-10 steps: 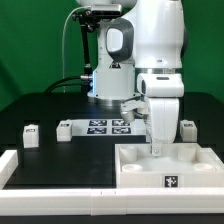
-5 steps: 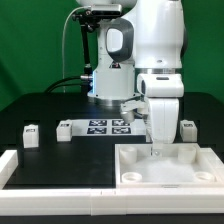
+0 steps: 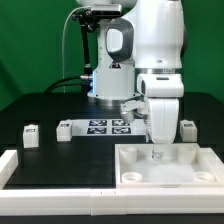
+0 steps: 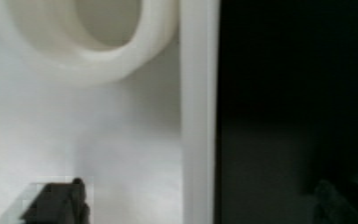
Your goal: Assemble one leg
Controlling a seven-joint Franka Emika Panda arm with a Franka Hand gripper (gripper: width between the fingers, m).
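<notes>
The large white tabletop (image 3: pixel 140 168) lies at the front on the exterior view's right. My gripper (image 3: pixel 157 150) points straight down at its far wall. In the wrist view the dark fingertips (image 4: pixel 55 203) stand wide apart on either side of that wall (image 4: pixel 197 120), one over the white inside with its round socket (image 4: pixel 105 30), the other over the black table. The jaws are open and hold nothing. Small white legs with marker tags lie on the table: two at the exterior view's left (image 3: pixel 30 134) (image 3: pixel 65 129) and one at the right (image 3: pixel 187 127).
The marker board (image 3: pixel 110 126) lies behind the tabletop, in front of the arm's base. A white raised border (image 3: pixel 20 165) runs along the front and left of the black table.
The tag on the tabletop's front face showed one second ago and is out of sight now; the tabletop lies a little flatter. The gripper has hardly moved.
</notes>
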